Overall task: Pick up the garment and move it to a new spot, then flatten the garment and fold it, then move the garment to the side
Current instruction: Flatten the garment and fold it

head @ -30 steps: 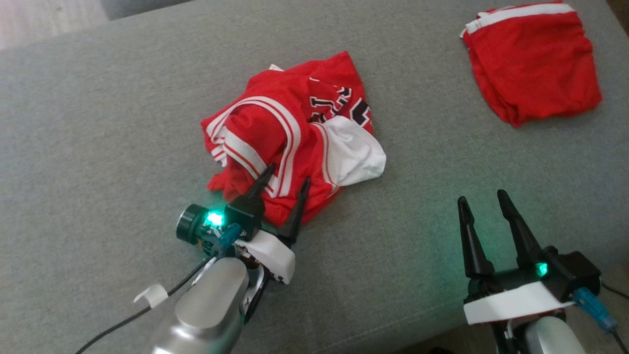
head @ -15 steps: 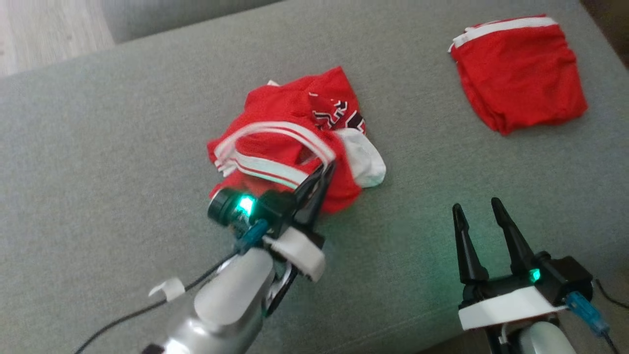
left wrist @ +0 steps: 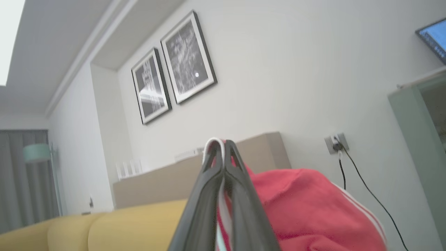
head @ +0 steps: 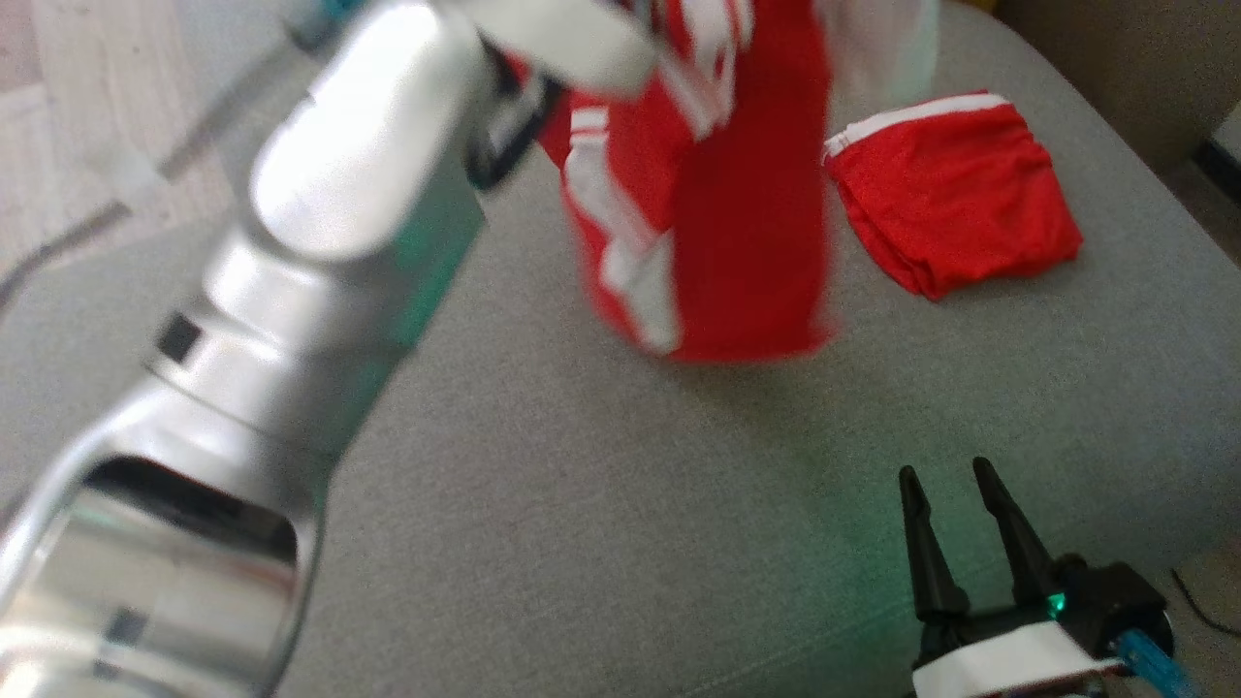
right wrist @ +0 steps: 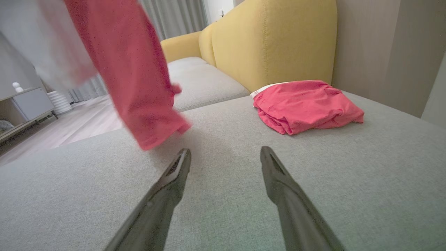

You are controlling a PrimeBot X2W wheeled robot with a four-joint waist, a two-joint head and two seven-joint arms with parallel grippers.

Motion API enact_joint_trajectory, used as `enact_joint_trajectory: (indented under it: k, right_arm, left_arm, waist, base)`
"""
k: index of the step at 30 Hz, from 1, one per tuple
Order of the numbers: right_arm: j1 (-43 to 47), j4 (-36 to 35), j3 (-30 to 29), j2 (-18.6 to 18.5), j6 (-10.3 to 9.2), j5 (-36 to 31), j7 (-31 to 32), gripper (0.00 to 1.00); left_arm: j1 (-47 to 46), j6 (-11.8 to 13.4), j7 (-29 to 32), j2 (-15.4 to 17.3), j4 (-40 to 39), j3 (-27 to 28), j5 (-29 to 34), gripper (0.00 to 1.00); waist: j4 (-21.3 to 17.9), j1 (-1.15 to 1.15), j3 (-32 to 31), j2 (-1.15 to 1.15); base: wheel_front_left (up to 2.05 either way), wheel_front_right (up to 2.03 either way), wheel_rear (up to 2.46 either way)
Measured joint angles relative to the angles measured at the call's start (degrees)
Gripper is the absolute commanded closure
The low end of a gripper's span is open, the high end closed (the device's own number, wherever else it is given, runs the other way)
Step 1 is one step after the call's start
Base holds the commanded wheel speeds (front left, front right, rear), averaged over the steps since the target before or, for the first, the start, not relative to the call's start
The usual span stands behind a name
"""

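Hoisted off the grey sofa seat since a second ago: red basketball jersey, now dangling, hem just above the cushion, near the folded red garment. Pinched by its white trim in the clamped left pincer. Right pincer wide, empty, low. Risk: slipping from that thin pinch if swung fast.

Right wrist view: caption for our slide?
Open right hand over grey fabric cushion; red jersey hanging ahead, folded red garment lying beyond.
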Motion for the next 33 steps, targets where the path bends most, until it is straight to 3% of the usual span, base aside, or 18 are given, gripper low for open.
enact_joint_trajectory:
  k: [3, 6, 11, 13, 14, 15, 16, 21, 25, 29, 33]
  right_arm:
    - [1.10, -0.14, -0.96, 0.00, 0.00, 0.01, 0.00, 0.00]
    - [1.97, -0.77, -1.79, 0.01, 0.00, 0.20, 0.00, 0.00]
    - [2.21, -1.54, -2.87, 0.09, 0.00, 0.65, 0.00, 0.00]
    - [2.20, -1.67, -3.36, 0.09, 0.00, 0.76, 0.00, 0.00]
    - [2.20, -1.67, -3.36, 0.09, 0.00, 0.76, 0.00, 0.00]
    - [2.11, -1.68, -3.23, 0.11, 0.00, 0.74, 0.00, 0.00]
    - [1.92, -1.71, -3.16, 0.14, 0.00, 0.74, 0.00, 0.00]
    - [1.75, -1.79, -3.39, 0.16, 0.00, 0.71, 0.00, 0.00]
    - [1.13, -1.83, -3.61, 0.16, 0.00, 0.30, 0.00, 0.00]
    - [-0.08, -1.81, -3.50, 0.16, 0.00, 0.29, 0.00, 0.00]
    - [-2.08, -1.79, -2.65, 0.15, 0.00, -0.02, 0.00, 0.00]
  left_arm:
    - [-2.61, -0.53, -0.16, 0.70, 0.36, 2.37, -1.63, 1.00]
    - [0.88, -0.93, 0.02, 2.86, 1.18, 2.81, -4.35, 1.00]
    - [20.26, -0.93, 2.26, 10.36, 1.66, 3.88, -9.27, 1.00]
    - [29.43, -0.93, 3.02, 12.48, 2.01, 3.99, -11.73, 1.00]
    - [29.43, -0.93, 3.02, 12.48, 2.01, 3.99, -11.73, 1.00]
    - [37.63, -0.90, 3.14, 13.82, 2.43, 4.23, -14.12, 0.57]
    - [40.92, -0.46, 3.14, 14.48, 2.87, 4.25, -14.65, 0.00]
    - [48.15, 2.26, 2.42, 16.61, 3.36, 4.76, -14.68, 0.00]
    - [48.40, 3.61, 1.52, 18.70, -0.49, 6.09, -13.45, 0.00]
    - [43.68, 2.04, 2.53, 21.24, -5.66, 4.89, -10.57, 0.00]
    - [34.14, -0.15, 9.51, 22.36, -9.83, -1.14, -7.01, 0.00]
  waist:
    - [1.42, -0.01, -1.28, 0.00]
    - [3.73, 0.00, -2.08, 0.00]
    - [8.17, 0.01, -2.34, 0.00]
    - [9.83, 0.01, -1.89, 0.00]
    - [9.83, 0.01, -1.89, 0.00]
    - [11.24, 0.01, -1.12, 0.00]
    - [11.71, 0.01, -0.61, 0.00]
    - [12.94, 0.01, 1.50, 0.00]
    - [14.05, 0.02, 3.18, 0.00]
    - [14.74, 0.01, 4.72, 0.00]
    - [14.53, 0.02, 6.67, 0.00]
  base:
    - [0.00, 0.00, 0.00]
    - [0.00, 0.00, 0.00]
    - [0.00, 0.00, 0.00]
    - [0.00, 0.00, 0.00]
    - [0.00, 0.00, 0.00]
    - [0.00, 0.00, 0.00]
    - [0.00, 0.00, 0.00]
    - [0.00, 0.00, 0.00]
    - [0.00, 0.00, 0.00]
    - [0.00, 0.00, 0.00]
    - [0.00, 0.00, 0.00]
